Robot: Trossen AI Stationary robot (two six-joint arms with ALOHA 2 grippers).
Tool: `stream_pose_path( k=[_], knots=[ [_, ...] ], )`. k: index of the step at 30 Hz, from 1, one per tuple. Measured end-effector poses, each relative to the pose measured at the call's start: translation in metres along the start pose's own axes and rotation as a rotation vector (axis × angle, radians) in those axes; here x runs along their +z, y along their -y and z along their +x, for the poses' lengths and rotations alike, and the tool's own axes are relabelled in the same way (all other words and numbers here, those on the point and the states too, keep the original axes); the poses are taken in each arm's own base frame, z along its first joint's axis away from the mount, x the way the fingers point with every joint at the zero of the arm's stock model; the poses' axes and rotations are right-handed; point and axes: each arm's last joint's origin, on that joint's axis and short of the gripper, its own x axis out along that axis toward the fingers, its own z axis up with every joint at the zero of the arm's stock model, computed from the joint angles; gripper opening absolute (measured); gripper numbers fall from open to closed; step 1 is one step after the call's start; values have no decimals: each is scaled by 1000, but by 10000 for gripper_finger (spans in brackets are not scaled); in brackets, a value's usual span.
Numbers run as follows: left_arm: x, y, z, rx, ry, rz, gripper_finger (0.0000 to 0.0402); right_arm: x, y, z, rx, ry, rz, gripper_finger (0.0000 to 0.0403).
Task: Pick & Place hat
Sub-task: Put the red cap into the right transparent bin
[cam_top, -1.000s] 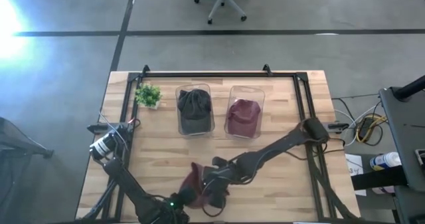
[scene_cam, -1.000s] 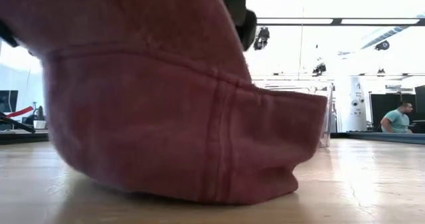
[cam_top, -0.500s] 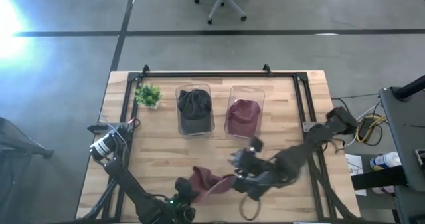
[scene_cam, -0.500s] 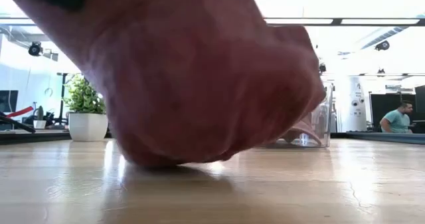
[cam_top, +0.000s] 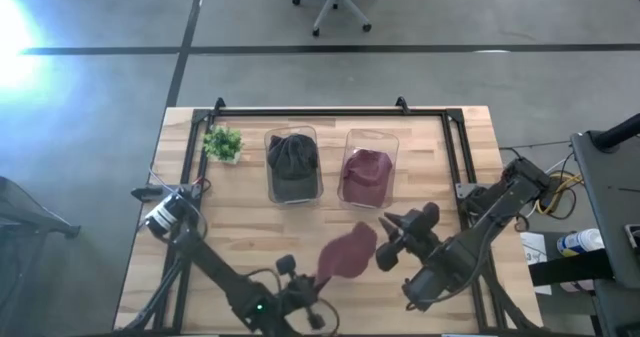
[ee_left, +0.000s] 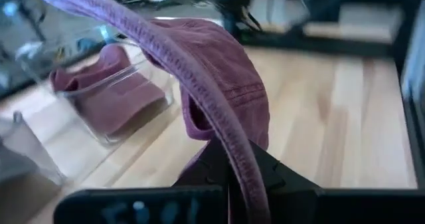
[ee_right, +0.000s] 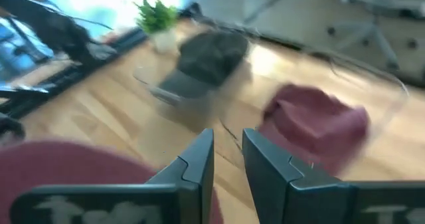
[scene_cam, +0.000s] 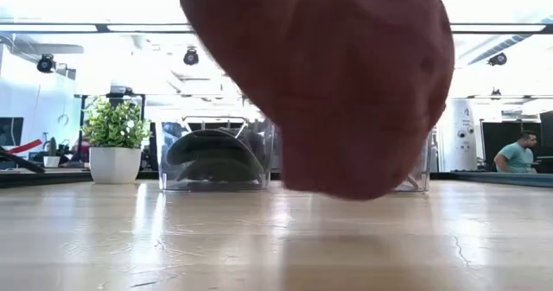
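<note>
A maroon hat (cam_top: 347,252) hangs over the near middle of the wooden table (cam_top: 240,227), clear of the top in the low view (scene_cam: 346,84). My left gripper (cam_top: 312,282) comes from the near left and is shut on the hat (ee_left: 219,84). To the hat's right my right gripper (cam_top: 388,243) hovers above the table. Its fingers (ee_right: 199,159) stand a narrow gap apart with nothing between them. My left gripper pinches the hat's thick stitched edge (ee_left: 229,147) between its two fingers. The fingers come nearly level from the table's near left, and the edge runs on away from them. The hat is lifted clear of the table, with its crown beyond the fingertips.
Two clear boxes stand at the far middle, one with a dark grey hat (cam_top: 293,165), one with another maroon hat (cam_top: 367,174). A small potted plant (cam_top: 223,142) is at the far left. A black frame (cam_top: 310,111) rims the table.
The hat lay on the table near its front edge with both grippers at it. My right gripper has drawn away toward the right edge and risen. My left gripper has rolled and moved right and farther in, and the hat has turned and come up clear of the table.
</note>
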Motion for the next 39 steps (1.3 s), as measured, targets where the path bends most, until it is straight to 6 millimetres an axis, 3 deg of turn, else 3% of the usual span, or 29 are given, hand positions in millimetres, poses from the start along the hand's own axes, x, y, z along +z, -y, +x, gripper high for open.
stream_pose_path(
  k=[8,14,20,27,34,39],
  knots=[
    [8,-6,11,82,90,-331,14,-21,10,-20,-60,-362,2,96],
    [4,-10,16,89,92,-470,11,-68,7,-33,19,-532,201,122],
    [-13,-16,20,81,93,-736,9,-116,7,-24,105,-620,392,145],
    [-35,-23,25,46,125,-971,17,-139,2,-11,248,-671,518,161],
    [-53,-34,37,-21,22,-1048,83,-144,4,-4,253,-664,528,184],
    [-57,-33,41,-116,-171,-884,154,-143,4,-3,252,-662,527,197]
  ],
)
